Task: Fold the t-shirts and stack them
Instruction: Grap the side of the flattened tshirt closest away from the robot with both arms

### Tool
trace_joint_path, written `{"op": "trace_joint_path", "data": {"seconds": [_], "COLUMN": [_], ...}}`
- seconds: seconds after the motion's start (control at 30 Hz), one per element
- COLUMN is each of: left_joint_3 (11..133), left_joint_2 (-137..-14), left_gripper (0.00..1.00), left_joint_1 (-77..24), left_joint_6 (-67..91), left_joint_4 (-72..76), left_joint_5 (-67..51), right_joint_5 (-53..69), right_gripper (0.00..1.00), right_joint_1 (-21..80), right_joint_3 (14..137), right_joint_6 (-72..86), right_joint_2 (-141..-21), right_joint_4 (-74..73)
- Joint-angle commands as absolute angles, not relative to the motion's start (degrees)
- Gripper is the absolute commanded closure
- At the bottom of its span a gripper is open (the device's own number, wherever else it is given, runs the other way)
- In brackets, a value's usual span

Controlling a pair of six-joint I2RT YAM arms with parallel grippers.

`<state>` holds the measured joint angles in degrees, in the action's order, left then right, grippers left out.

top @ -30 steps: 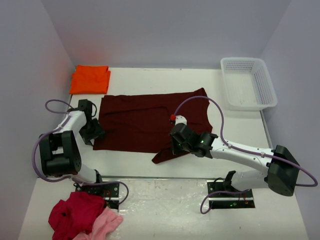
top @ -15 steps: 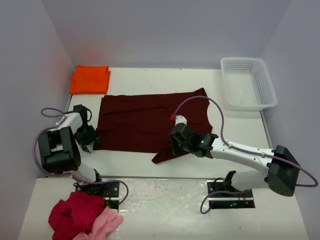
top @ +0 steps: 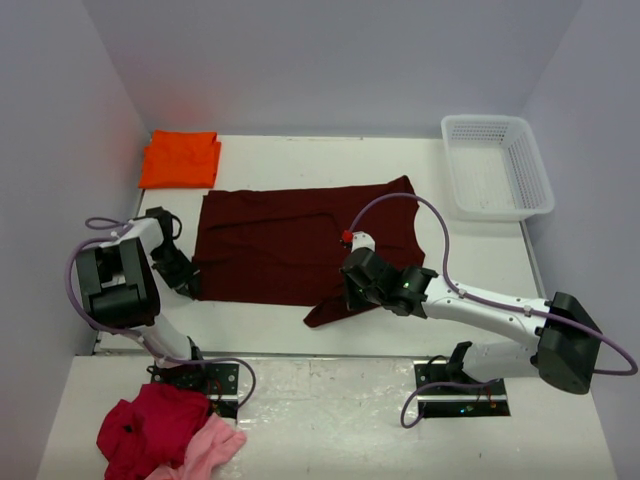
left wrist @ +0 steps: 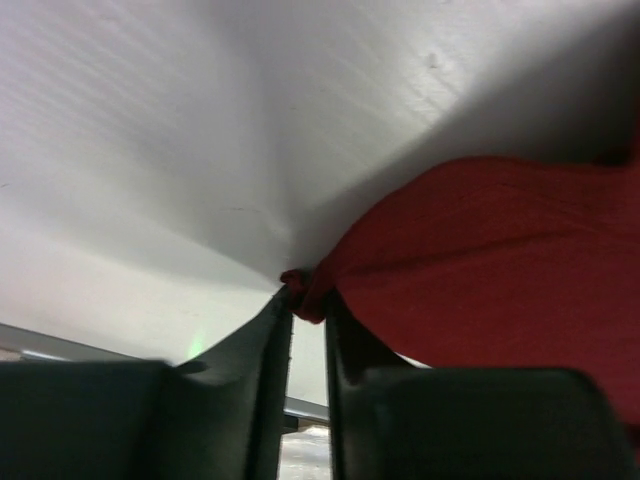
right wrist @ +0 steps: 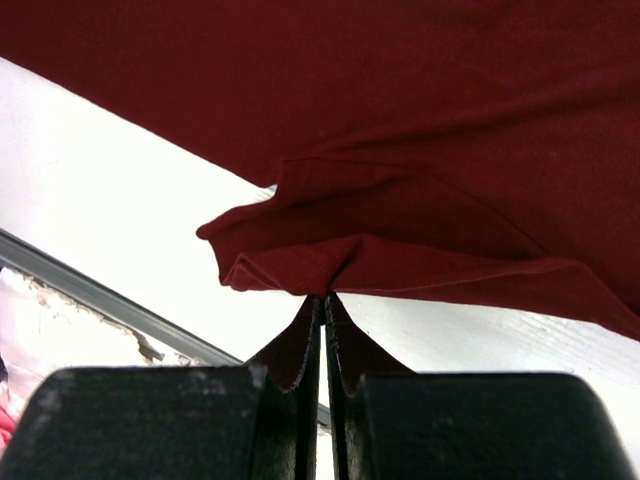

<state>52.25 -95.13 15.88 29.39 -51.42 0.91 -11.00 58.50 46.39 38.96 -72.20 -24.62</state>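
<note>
Clerk: Item one, maroon t-shirt [top: 290, 240]. Location and condition?

Checker: Middle of the bench [top: 330, 160], spread open and mostly flat, no fold made across the body. The near-left corner is nipped at the tips of the left jaws, which are narrowed to a slit around a small nub of cloth. A flap on the near edge, right of the middle, is doubled over and pinched in the right jaws, which are closed tight on it.

Clerk: Item two, orange t-shirt [top: 180, 158].

Checker: Far-left corner of the bench, just beyond the maroon shirt's far-left corner and not touching it. It lies as a compact rectangle and reads as already folded. Nothing rests on top of it.

Clerk: Progress entry?

Checker: By my judgement, one of two is folded and none are stacked. The maroon shirt is at the start of its first fold. It is gripped at two points on the near edge, but the cloth is not yet carried over. Left to do: fold it down to a packet, then set one shirt on the other.

Clerk: Other stock, outside the task?

Checker: White basket [top: 484, 119] at the far-right of the bench, well apart from both shirts. Crimson garment [top: 145, 425] and pink garment [top: 210, 448] are heaped together, touching, on the nearer surface by the left arm's base.
</note>
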Motion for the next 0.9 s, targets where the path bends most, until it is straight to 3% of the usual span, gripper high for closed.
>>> {"op": "trace_joint_path", "data": {"seconds": [0.0,0.17,0.47,0.87], "left_joint_3": [50.7,50.6,49.7,43.4], "left_joint_2": [-98.6,-97.8,-84.9,-66.9], "left_gripper": [0.84,1.0,1.0,1.0], "left_joint_1": [16.4,16.6,16.5,15.6], "left_joint_6": [29.2,29.3,29.2,31.5], "left_joint_4": [-45.4,-45.4,-49.5,-45.9], "left_joint_5": [5.3,5.2,0.3,-7.6], "right_joint_5": [-12.3,-13.1,-17.7,-29.6], "right_gripper": [1.0,1.0,1.0,1.0], "right_joint_1": [58.7,58.7,58.7,58.7], "right_joint_3": [46.3,46.8,49.9,59.1], "right_joint_6": [39.0,39.2,42.7,51.8], "right_joint_2": [-71.3,-71.4,-71.2,-65.7], "right_joint_4": [-23.4,-24.3,-30.8,-55.9]}}
